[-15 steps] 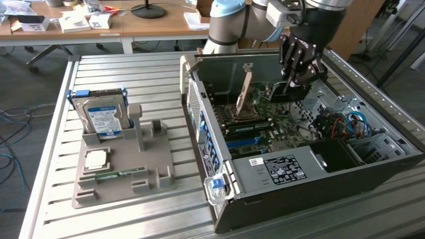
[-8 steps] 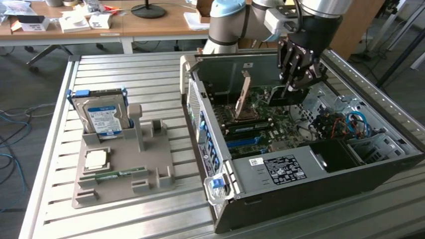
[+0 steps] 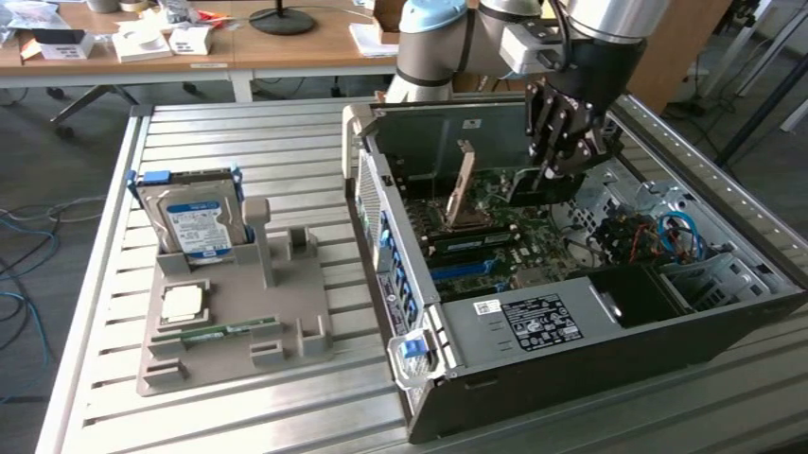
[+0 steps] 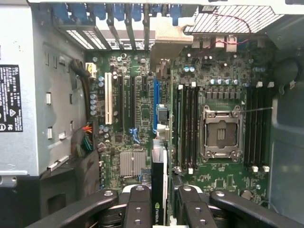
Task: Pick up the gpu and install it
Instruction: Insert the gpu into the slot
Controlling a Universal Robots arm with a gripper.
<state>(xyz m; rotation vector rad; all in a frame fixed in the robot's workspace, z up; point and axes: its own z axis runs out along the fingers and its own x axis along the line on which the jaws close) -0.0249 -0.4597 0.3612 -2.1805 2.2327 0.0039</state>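
My gripper [image 3: 565,156] hangs inside the open computer case [image 3: 531,378], above the motherboard [image 3: 486,236]. It is shut on the gpu [image 3: 536,187], a dark card held on edge below the fingers. In the wrist view the gpu [image 4: 159,175] stands edge-on between my black fingers [image 4: 138,204], with a green logo on its near end. My gripper [image 4: 160,202] hovers over the motherboard [image 4: 137,95], and the card's edge lines up roughly with the long blue slot [image 4: 155,102]. The card is still above the board, not seated.
An open processor socket [image 4: 222,134] and memory slots [image 4: 187,126] lie beside the blue slot. A power supply [image 3: 543,322] fills the case's near end. Beside the case, a grey fixture [image 3: 227,369] holds a silver hard drive [image 3: 196,222], a processor chip [image 3: 184,301] and a memory stick [image 3: 234,330].
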